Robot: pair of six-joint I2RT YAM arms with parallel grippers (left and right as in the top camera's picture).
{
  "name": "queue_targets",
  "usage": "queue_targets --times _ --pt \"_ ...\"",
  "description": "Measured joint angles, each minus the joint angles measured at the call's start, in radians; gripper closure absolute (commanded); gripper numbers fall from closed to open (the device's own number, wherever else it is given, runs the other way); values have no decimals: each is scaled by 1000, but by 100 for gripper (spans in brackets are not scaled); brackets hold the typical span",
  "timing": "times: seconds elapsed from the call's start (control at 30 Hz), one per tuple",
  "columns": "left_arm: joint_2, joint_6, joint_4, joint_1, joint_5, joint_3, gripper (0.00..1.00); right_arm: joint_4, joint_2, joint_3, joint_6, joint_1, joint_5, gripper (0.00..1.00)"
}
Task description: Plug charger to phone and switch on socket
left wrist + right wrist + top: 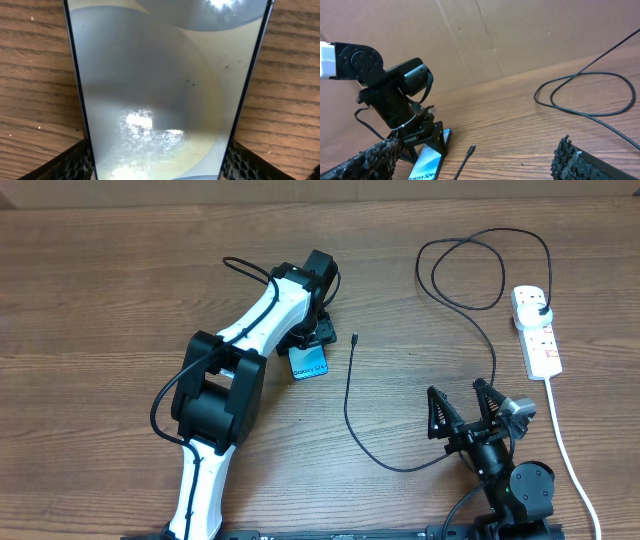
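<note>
A: Nearest the robot, on the right?

B: The right gripper [456, 388], jaws at full spread, nothing in them, poised over the wooden table [100, 280]. A slack bend of the charger [346, 405] lying just left of it.

A: And farther in, toward the middle?

B: The phone [308, 365], light-blue screen up, partly hidden under the left gripper [426, 142]. Jaws set wide across the phone's width, pads [80, 162] against both long edges in the left wrist view. Judged a hold on the phone rather than an idle straddle. Flat or slightly tipped: cannot tell.

A: Connector end?

B: Small tip [355, 338] flat on the wood just right of the phone, apart from it, not yet in any port, touched by neither gripper.

A: Far side?

B: Cable looping at far right, then ending at a black plug [541, 309], apparently seated in the far end of the socket [540, 345]. White lead [565, 450] trailing back toward the near edge. Switch position too small to tell.

A: Likely trouble from here?

B: Thin tip lying flat, so easy to pinch crooked or miss altogether. Wide grip on smooth edges, so a push from the connector liable to slide or twist the phone. Slack beside the right gripper apt to snag. A hard tug likely to drag the socket or loosen the plug.
</note>
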Motion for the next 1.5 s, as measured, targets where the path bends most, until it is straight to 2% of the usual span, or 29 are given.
queue_targets --times 0.3,0.63,1.0,1.13,1.27,1.5 --pt "19 1 -116 6 15 49 96 -1 0 0 0 0 0 0" --pt "48 1 -289 6 48 196 96 0 0 0 0 0 0 0" --pt "48 2 -296 6 208 267 96 2 0 0 16 0 -10 0" --pt "48 2 -296 6 278 267 96 13 0 0 116 0 -114 0" --pt "48 2 -296 6 343 267 96 48 0 0 267 0 -306 0" --pt "48 2 -297 6 402 267 96 52 0 0 367 0 -515 0"
